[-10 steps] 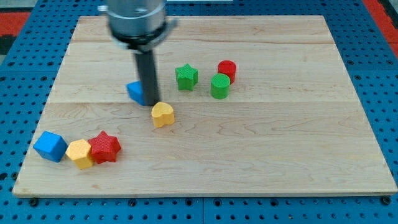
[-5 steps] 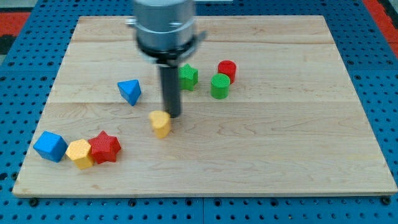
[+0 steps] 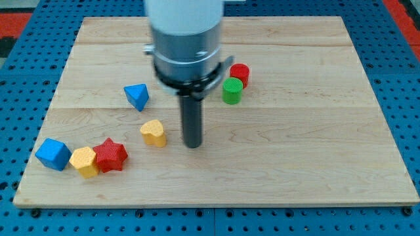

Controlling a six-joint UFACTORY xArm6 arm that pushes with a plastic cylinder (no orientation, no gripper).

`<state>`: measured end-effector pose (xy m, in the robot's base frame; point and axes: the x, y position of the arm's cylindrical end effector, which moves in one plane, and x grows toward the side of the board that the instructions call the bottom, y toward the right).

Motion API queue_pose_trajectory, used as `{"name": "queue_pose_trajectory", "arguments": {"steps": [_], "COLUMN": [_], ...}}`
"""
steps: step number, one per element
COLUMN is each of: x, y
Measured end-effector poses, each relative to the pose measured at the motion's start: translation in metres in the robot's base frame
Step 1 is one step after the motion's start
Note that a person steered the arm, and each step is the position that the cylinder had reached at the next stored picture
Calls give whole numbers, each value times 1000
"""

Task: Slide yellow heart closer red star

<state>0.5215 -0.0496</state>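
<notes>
The yellow heart (image 3: 153, 132) lies on the wooden board (image 3: 295, 151), left of centre. The red star (image 3: 110, 155) sits lower left of it, about one block-width of bare wood between them. My tip (image 3: 192, 145) stands just to the right of the yellow heart, with a small gap between them. The rod rises to the grey arm body, which hides the board behind it.
A yellow block (image 3: 84, 161) touches the red star's left side, with a blue cube (image 3: 53, 154) further left. A blue triangular block (image 3: 136, 96) lies above the heart. A green cylinder (image 3: 231, 90) and red cylinder (image 3: 239, 73) stand right of the arm.
The yellow heart has slid down and to the left, nearer the red star. My tip has moved right and down, around to the heart's right side. The arm now hides the green star.
</notes>
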Motion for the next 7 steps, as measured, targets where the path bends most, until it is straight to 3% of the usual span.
{"name": "queue_pose_trajectory", "arguments": {"steps": [1,4,6,7], "x": [-14,-53,-47,-48], "y": [-50,-68,-139,-106]}}
